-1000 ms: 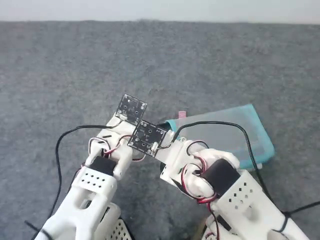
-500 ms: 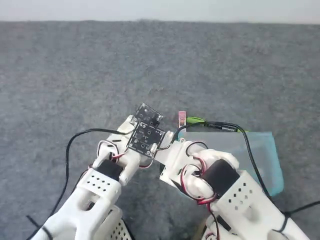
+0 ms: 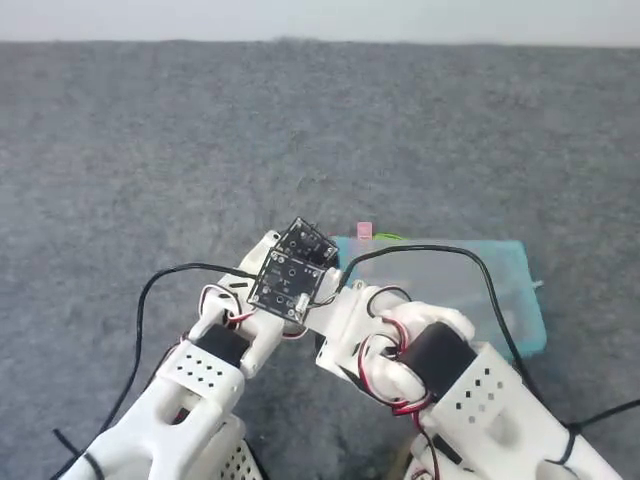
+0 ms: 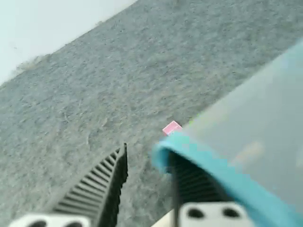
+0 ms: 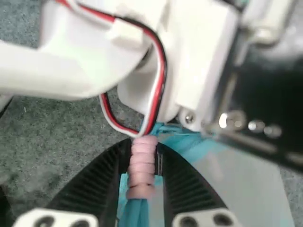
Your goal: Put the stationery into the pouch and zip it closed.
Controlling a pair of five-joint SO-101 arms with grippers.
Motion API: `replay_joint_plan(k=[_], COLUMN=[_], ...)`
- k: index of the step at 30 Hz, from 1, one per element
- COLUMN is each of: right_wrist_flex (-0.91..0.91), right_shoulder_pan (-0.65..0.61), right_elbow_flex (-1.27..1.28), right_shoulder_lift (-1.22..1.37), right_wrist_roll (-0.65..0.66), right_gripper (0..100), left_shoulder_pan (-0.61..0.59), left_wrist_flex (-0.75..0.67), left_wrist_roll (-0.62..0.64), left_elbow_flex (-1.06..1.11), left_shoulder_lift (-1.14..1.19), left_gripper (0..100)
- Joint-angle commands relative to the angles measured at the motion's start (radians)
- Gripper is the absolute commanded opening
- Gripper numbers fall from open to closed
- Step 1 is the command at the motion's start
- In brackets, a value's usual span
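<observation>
Now pouch (image 3: pixel 455 290) swung from tilted to nearly level with far table edge, held up near my wrists. Left arm turned at its corner. Right jaws pinching pink ribbed pull (image 5: pixel 143 165) at teal edge; left jaws spread, one touching corner. Unzipping probably starting; green bit (image 3: pixel 388 238) at far rim. Table (image 3: pixel 150 130) grey, felt-like; pale wall (image 3: pixel 320 20) behind.

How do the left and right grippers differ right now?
The left gripper is open with a bare gap between its fingers; the right gripper is shut on a pink ribbed piece. The teal edge of the pouch lies over one left finger; on the right it runs between both. Both sit at the pouch.
</observation>
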Motion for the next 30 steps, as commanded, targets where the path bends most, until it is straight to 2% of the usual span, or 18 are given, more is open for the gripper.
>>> replay_joint_plan(k=[1, 5, 8, 19, 25, 30], right_wrist_flex=[-0.008, -0.021, -0.021, -0.021, -0.021, -0.028], right_shoulder_pan=[0.056, 0.252, 0.344, 0.489, 0.575, 0.601], right_elbow_flex=[-0.008, -0.009, -0.015, -0.025, -0.130, -0.207], right_shoulder_lift=[-0.021, -0.021, -0.019, -0.002, 0.197, 0.332], right_wrist_roll=[0.025, 0.080, 0.080, 0.049, 0.005, -0.012], right_gripper=[0.6, 0.6, 0.6, 0.6, 0.6, 0.6], left_shoulder_pan=[-0.057, -0.175, -0.233, -0.322, -0.322, -0.374], left_wrist_flex=[-0.040, -0.040, -0.037, -0.011, 0.058, 0.074], left_wrist_roll=[0.000, 0.101, 0.141, 0.201, 0.203, 0.282], left_elbow_flex=[-0.022, -0.054, -0.065, -0.071, -0.097, -0.113], left_shoulder_lift=[-0.005, -0.005, -0.005, -0.005, -0.006, -0.005], left_gripper=[1, 1, 1, 1, 1, 1])
